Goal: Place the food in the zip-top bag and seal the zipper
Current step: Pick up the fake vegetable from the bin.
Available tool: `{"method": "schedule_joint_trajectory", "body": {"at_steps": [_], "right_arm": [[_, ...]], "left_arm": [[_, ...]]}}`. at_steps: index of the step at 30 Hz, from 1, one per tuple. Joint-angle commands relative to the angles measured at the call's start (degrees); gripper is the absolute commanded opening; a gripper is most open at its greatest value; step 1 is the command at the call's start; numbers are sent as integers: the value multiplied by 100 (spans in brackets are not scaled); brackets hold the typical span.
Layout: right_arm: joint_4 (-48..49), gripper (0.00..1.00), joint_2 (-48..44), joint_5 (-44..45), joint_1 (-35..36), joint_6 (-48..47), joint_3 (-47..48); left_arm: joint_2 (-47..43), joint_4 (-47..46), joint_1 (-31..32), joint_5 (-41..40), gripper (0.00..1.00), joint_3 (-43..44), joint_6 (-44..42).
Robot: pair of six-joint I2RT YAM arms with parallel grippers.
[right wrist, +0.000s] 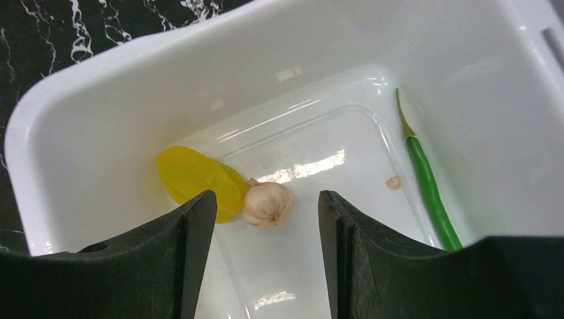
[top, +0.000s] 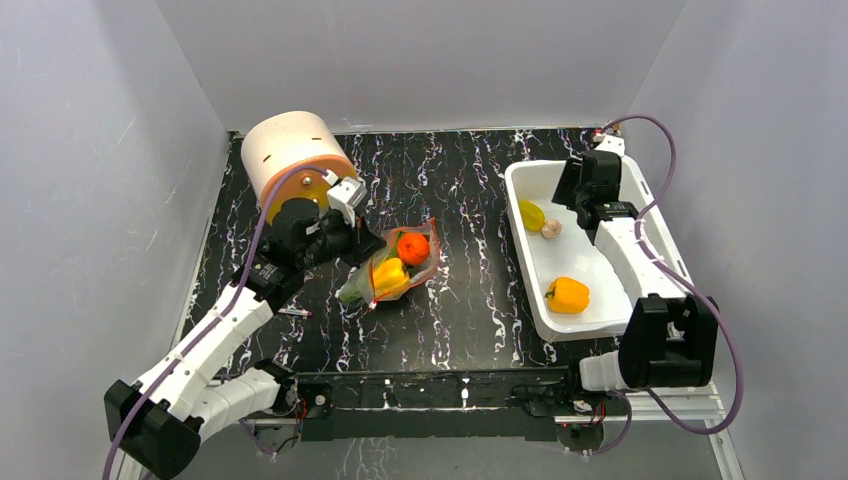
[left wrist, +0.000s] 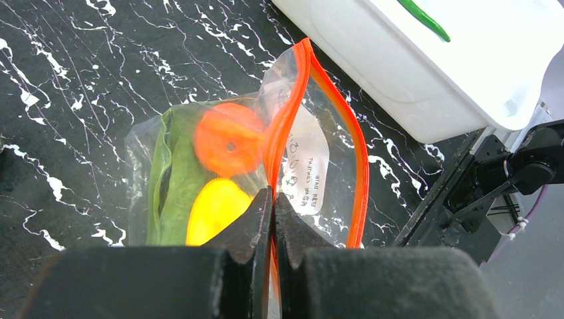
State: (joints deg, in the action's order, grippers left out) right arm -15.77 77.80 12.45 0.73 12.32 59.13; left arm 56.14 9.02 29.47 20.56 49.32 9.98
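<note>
From above, the tub (top: 522,255) sits on the black marbled counter (top: 470,320). The bag (top: 425,262) lies left of the tub, well apart from it. It holds a tomato (top: 413,247), a pepper (top: 390,275) and a green leaf (top: 355,292). The left claw (top: 362,248) is at the bag's edge away from the tub. Farther from the tub on that side stands a peach drum (top: 295,150). In the tub, a second pepper (top: 567,295) lies at the near end. A lemon piece (top: 532,214) and a garlic (top: 551,228) touch each other at the far end. The right claw (top: 568,200) hangs over them; I cannot tell its gap from here.

In the left wrist view, the left claw (left wrist: 273,199) is pinched tight on the zipper (left wrist: 286,113), with only the red-orange strip between its jaws. The zipper's two strips stand apart, so the bag (left wrist: 332,126) gapes toward the tub (left wrist: 425,73). The tomato (left wrist: 229,138), pepper (left wrist: 216,209) and leaf (left wrist: 173,173) show through the plastic on the side away from the tub. A white label (left wrist: 309,166) shows on the tub side.

In the right wrist view, the right claw (right wrist: 266,199) is spread wide, holding nothing, above the tub's (right wrist: 66,166) floor. The garlic (right wrist: 267,203) lies below the gap between the jaws. The lemon piece (right wrist: 193,176) touches it, near one tub wall. A green chili (right wrist: 429,186) lies along the opposite wall.
</note>
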Motion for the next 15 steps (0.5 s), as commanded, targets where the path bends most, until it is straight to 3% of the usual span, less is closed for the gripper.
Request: {"method": "schedule_joint_trajectory", "body": {"at_steps": [1, 15], "right_arm": [[670, 55, 258, -491, -172, 68, -147], [898, 50, 708, -727, -396, 65, -506]], "left_arm": [[-215, -87, 15, 5, 0, -42, -124], [-329, -72, 9, -158, 0, -139, -151]]}}
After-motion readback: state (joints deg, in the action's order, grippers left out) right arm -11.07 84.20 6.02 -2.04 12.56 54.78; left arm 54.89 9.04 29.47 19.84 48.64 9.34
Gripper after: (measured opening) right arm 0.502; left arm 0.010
